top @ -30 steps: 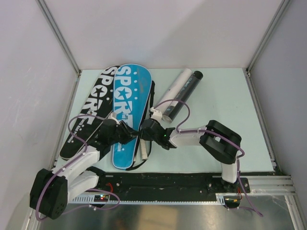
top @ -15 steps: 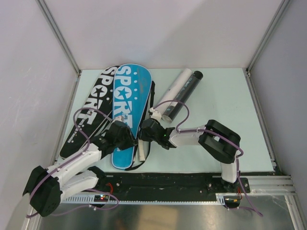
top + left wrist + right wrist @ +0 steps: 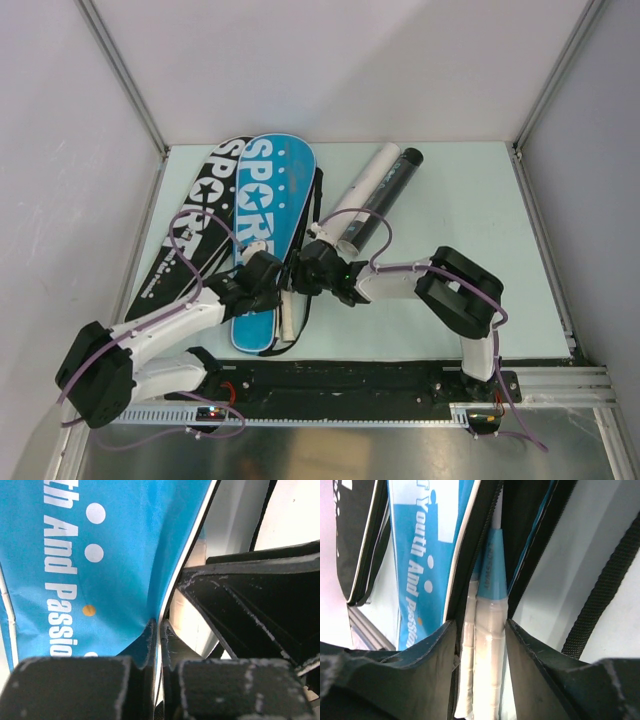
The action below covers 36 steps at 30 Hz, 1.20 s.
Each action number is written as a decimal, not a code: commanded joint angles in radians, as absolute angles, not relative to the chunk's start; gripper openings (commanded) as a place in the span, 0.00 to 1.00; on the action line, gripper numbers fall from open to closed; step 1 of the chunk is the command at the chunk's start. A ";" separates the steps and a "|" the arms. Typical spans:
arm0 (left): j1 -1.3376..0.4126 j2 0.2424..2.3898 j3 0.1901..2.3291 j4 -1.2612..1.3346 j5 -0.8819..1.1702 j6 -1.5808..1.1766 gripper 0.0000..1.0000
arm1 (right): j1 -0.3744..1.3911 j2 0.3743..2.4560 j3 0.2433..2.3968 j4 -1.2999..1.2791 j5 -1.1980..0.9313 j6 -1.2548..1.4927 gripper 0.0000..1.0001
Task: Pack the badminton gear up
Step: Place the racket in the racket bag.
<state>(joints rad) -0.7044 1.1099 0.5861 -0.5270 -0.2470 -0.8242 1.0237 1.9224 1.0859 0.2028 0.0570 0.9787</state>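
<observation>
The blue "SPORT" cover (image 3: 270, 200) lies left of centre, partly over the black "SPORT" cover (image 3: 190, 240). Two white-wrapped racket handles (image 3: 290, 320) stick out of the blue cover's near end. My left gripper (image 3: 268, 272) is shut on the blue cover's white-piped right edge; in the left wrist view the gripper (image 3: 159, 625) pinches the blue cover (image 3: 100, 555). My right gripper (image 3: 303, 275) is right beside it. In the right wrist view the gripper (image 3: 480, 625) is open around the two handles (image 3: 485, 645) at the cover's opening (image 3: 420, 540).
A white tube (image 3: 362, 185) and a black tube (image 3: 385, 195) lie side by side behind my right gripper. A black strap (image 3: 605, 590) runs along the blue cover's right side. The black cover (image 3: 360, 530) lies near the left wall.
My left gripper has moved slightly back along the blue cover's edge, still next to the right gripper. The right gripper and the cover's near end have shifted slightly left.
</observation>
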 commanded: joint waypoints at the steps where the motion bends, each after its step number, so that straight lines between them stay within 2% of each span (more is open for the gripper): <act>1: -0.721 1.107 0.602 -0.572 -0.276 -0.829 0.02 | 1.018 1.862 1.081 0.227 -0.096 0.978 0.50; 8: -0.722 1.009 0.597 -0.572 -0.247 -0.872 0.00 | 1.001 1.748 0.961 0.167 -0.135 0.944 0.46; 13: -0.721 0.974 0.586 -0.569 -0.237 -0.889 0.00 | 1.001 1.679 0.881 0.146 -0.112 0.915 0.32; 16: -0.721 0.969 0.582 -0.564 -0.231 -0.896 0.00 | 1.026 1.688 0.874 0.137 -0.084 0.913 0.27; 29: -0.722 0.912 0.509 -0.445 -0.116 -0.979 0.00 | 1.131 1.872 0.913 0.271 0.052 0.998 0.27; 36: -0.721 0.878 0.456 -0.389 -0.072 -1.021 0.00 | 1.153 1.917 0.923 0.477 0.066 1.004 0.27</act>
<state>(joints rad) -0.7136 0.9039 0.4763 -0.4759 -0.1493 -0.9539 1.1397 1.8759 0.9005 0.3233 0.0238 0.9951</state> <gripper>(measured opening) 0.011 0.263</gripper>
